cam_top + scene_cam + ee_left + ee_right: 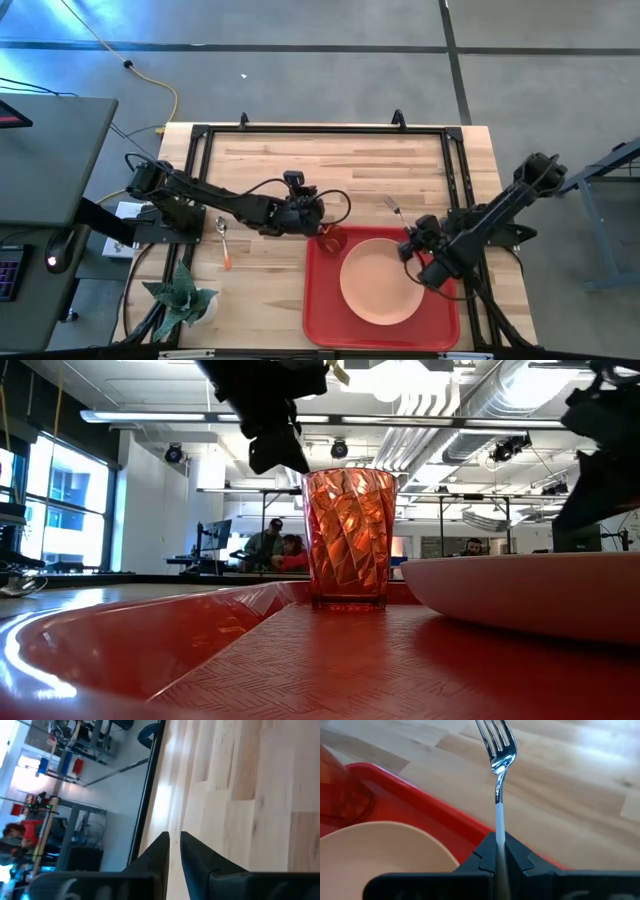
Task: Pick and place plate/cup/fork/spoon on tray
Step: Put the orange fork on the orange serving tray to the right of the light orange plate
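Observation:
The red tray (320, 300) lies at the table's near right. The peach-pink plate (380, 281) rests on it, and the orange-red cup (331, 240) stands upright in its far left corner; the low view also shows the cup (348, 535). The spoon (224, 240) lies on the table left of the tray. My left gripper (312, 213) is shut and empty, just left of the cup and higher than it (272, 455). My right gripper (411, 239) is over the tray's far right edge, shut on the fork (497, 750). My right gripper pinches the fork's slim handle (499, 827) between its two fingers; the rest of the handle shows over the fingers. The fingers lie along the fork. Its tines (391, 205) stick out ahead toward the table's far side, lifted clear over the wood beyond the tray's rim.
A black metal frame (320, 130) runs around the table top. A small green plant (180, 296) stands at the near left corner. Bare wood (330, 165) lies between the tray and the far edge. People sit in the room beyond the table.

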